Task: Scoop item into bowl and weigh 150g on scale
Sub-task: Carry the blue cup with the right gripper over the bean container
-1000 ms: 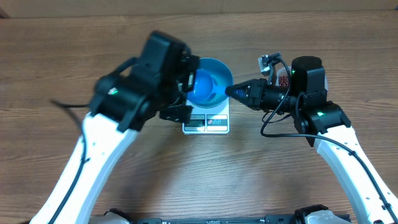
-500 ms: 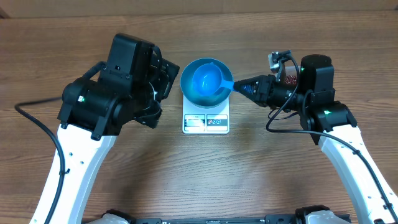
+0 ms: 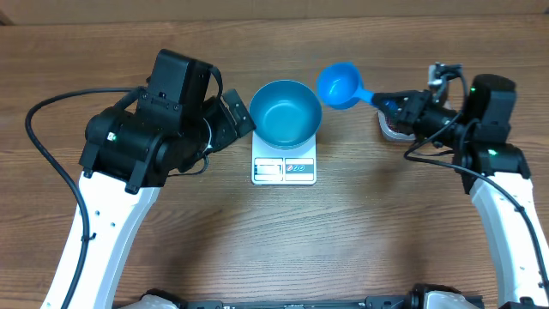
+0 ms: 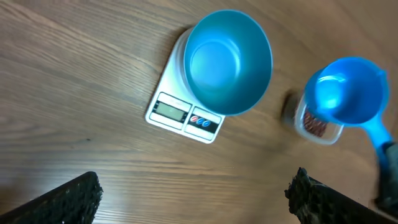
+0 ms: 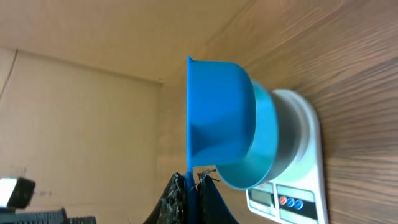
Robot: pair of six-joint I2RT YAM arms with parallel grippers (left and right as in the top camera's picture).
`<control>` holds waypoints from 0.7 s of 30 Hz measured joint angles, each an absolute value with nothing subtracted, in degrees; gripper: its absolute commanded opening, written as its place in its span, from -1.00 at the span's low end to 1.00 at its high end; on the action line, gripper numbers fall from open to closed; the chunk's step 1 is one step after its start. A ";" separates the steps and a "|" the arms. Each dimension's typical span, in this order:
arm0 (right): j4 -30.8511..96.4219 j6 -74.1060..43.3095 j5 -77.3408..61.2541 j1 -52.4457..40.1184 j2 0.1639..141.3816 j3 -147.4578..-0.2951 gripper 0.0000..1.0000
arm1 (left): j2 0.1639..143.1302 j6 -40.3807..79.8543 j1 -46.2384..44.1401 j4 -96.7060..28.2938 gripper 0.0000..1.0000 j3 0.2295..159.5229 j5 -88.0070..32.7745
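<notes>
Right gripper (image 3: 388,103) is closed tight on the handle of the small blue scoop (image 3: 339,84). The cup of the scoop looks empty and hangs in the air just beside the right rim of the bowl (image 3: 285,112). Left gripper (image 3: 230,129) stands wide open and holds nothing, just left of the scale (image 3: 284,169). The white scale lies on the wooden table (image 3: 360,240) with its display at the near edge. The blue bowl stands on it, empty inside. Farther right, the red-brown beans (image 4: 316,126) lie in a clear tub (image 4: 333,134), partly under the scoop.
</notes>
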State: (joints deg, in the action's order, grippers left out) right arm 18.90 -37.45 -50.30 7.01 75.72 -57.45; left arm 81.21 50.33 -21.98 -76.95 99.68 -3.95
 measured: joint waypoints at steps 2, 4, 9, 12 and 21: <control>18.94 -37.19 -50.39 8.86 75.09 -57.45 -0.92 | 81.23 48.34 -21.98 -77.43 0.99 99.68 -3.81; 19.09 -36.62 -50.39 10.76 73.93 -57.45 -0.92 | 81.28 47.05 -21.98 -77.82 0.99 99.68 -3.79; 20.45 -33.61 -50.41 14.24 70.17 -57.45 -0.92 | 81.95 45.60 -22.00 -78.04 0.99 99.68 -3.79; 22.90 -31.03 -49.87 15.57 68.40 -57.45 -0.92 | 82.83 44.99 -21.98 -78.04 0.99 99.68 -3.79; 41.60 -19.81 -32.40 16.14 66.96 -62.22 -0.93 | 85.76 44.77 -21.98 -78.02 0.99 99.68 -3.77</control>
State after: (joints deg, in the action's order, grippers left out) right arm 41.60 -19.81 -32.40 16.14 66.96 -62.22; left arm 85.76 44.77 -21.98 -78.02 99.68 -3.77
